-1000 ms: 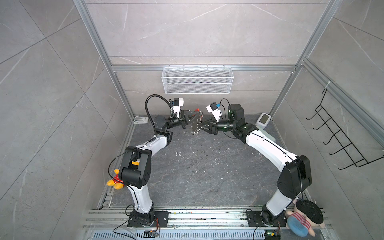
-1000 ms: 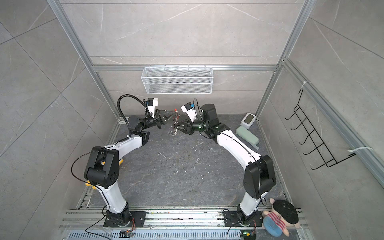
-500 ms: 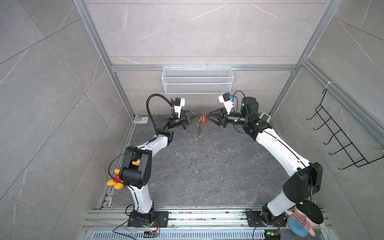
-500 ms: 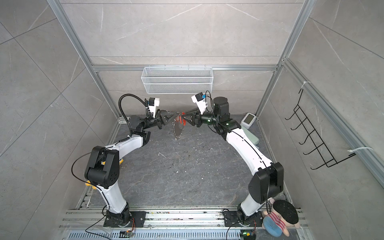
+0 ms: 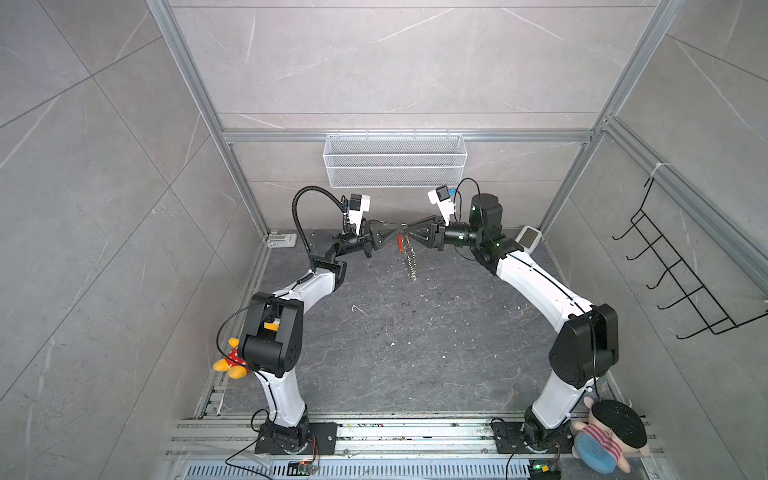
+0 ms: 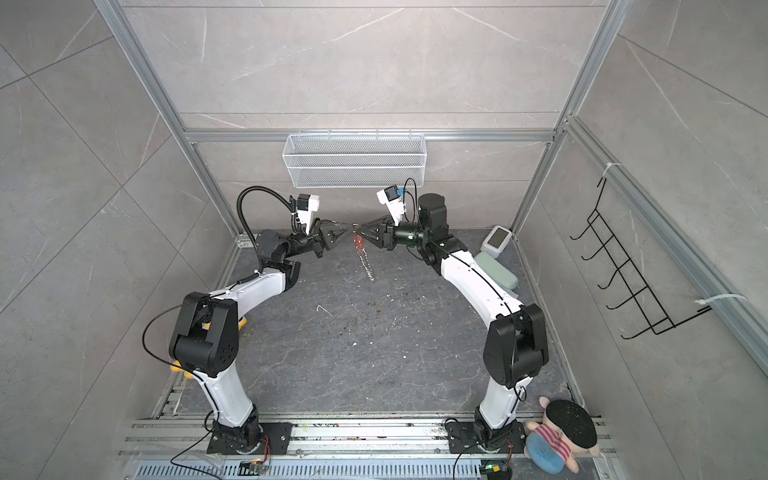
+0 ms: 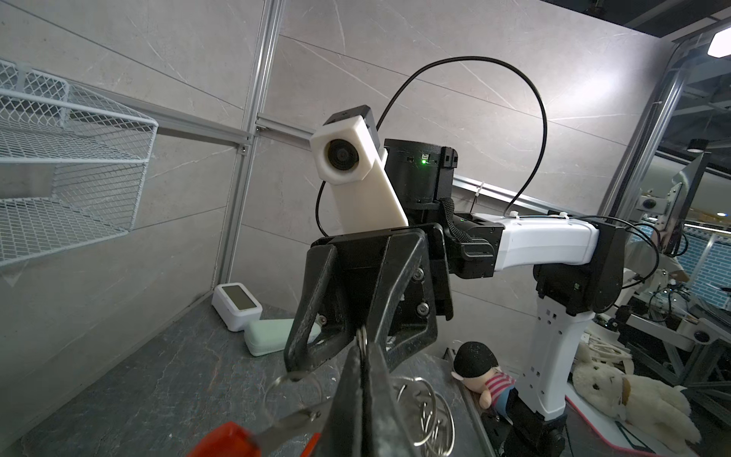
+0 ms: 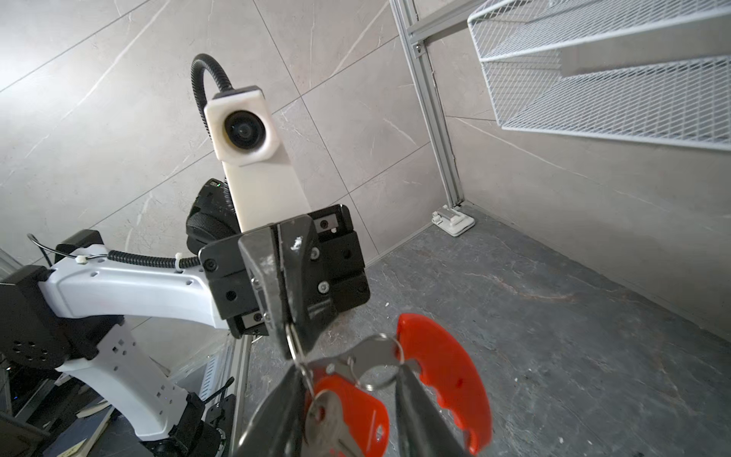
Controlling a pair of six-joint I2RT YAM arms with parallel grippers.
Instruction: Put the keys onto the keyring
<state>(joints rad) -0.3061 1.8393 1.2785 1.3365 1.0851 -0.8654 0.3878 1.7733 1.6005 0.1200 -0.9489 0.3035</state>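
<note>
Looking at both top views, you see both arms bent inward over the back of the table (image 5: 395, 353), left gripper (image 5: 392, 234) and right gripper (image 5: 408, 228) meeting tip to tip in the air. The keyring (image 5: 410, 257) hangs edge-on just beneath them. A second ago it was bunched between them and your right gripper sat lower.

In the left wrist view, the left gripper (image 7: 362, 372) is pressed together, pinching a silver loop (image 7: 360, 336) of the keyring. The right gripper (image 7: 342, 362) faces it with jaws apart.

In the right wrist view, your right fingers (image 8: 415, 411) stand partly apart with a small ring (image 8: 379, 364) and the keys (image 8: 368, 409) between them, and the red strip (image 8: 447, 380) just beside. You cannot tell whether they clamp anything.
</note>
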